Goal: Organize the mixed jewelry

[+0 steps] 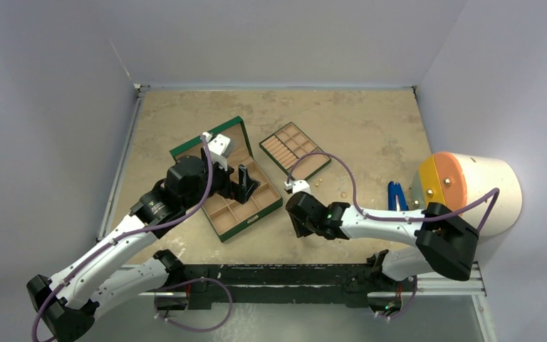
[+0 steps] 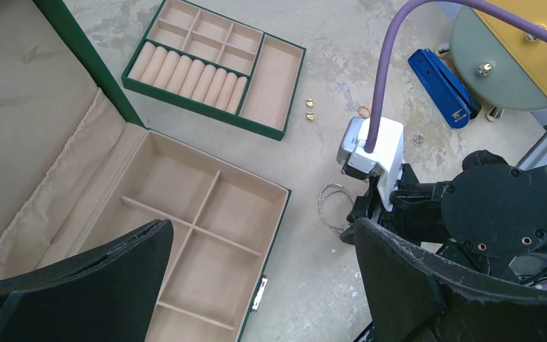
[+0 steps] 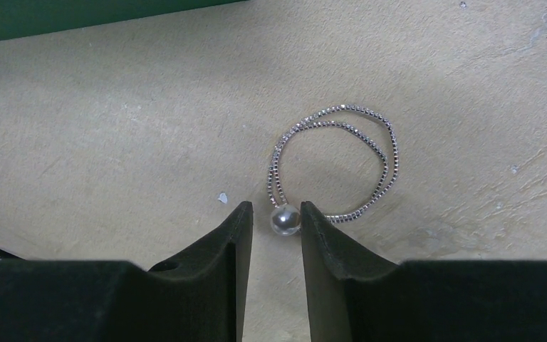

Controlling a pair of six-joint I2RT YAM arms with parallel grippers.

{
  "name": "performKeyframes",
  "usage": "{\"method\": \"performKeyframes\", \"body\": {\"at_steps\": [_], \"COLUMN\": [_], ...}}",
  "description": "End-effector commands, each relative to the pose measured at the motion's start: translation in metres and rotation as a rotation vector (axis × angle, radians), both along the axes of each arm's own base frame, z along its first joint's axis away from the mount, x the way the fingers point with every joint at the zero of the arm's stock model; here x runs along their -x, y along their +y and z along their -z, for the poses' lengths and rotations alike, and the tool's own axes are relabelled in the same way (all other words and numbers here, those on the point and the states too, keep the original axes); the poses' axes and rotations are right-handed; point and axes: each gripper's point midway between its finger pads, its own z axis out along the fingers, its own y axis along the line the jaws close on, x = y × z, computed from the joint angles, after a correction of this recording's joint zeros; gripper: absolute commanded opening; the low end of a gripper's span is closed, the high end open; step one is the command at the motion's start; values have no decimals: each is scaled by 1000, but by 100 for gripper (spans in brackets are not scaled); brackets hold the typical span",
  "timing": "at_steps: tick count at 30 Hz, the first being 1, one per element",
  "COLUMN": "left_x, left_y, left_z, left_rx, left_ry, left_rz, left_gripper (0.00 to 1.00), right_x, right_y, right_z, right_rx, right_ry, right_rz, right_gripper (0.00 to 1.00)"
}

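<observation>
Right gripper (image 3: 275,208) is straddling the pearl-like bead (image 3: 284,220) of the thin silvery hoop (image 3: 386,153), its fingers narrowly parted: one is touching the bead, the other is standing just clear. The hoop is lying flat on the table (image 3: 114,142) near the green box (image 2: 242,206). Left gripper (image 2: 260,226) is hovering wide open and empty above that box.

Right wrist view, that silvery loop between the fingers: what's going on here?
The right gripper is down at the table with its jaws narrowly open either side of the pearl-like bead on a thin silvery beaded hoop that lies flat; nothing is clamped or lifted yet. The left gripper hangs wide open over the open green jewelry box, holding nothing. Its visible compartments are empty, and small gold pieces lie loose on the table near the separate green tray.
</observation>
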Motion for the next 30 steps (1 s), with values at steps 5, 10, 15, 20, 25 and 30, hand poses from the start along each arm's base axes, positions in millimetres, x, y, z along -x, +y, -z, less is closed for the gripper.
{"method": "performKeyframes", "body": {"at_steps": [5, 10, 15, 20, 25, 30], "left_x": [-2, -2, -2, -1, -2, -7], "left_y": [-5, -5, -5, -5, -1, 11], "left_z": [-27, -28, -28, -29, -33, -38], "left_rx": [50, 52, 53, 56, 57, 54], "left_ry": [-49, -49, -50, -53, -66, -94], "left_rz": [7, 10, 11, 10, -9, -70], "left_gripper": [99, 99, 99, 99, 99, 99], "right_x": [-7, -6, -7, -9, -13, -18], "right_y": [0, 1, 3, 4, 3, 8], "right_z": [-6, -8, -15, -25, -44, -76], "right_rx": [44, 62, 67, 53, 21, -49], "right_ry": [-49, -59, -79, -95, -123, -169], "right_rz": [34, 34, 35, 47, 74, 86], "right_gripper": [32, 27, 16, 8, 5, 3]}}
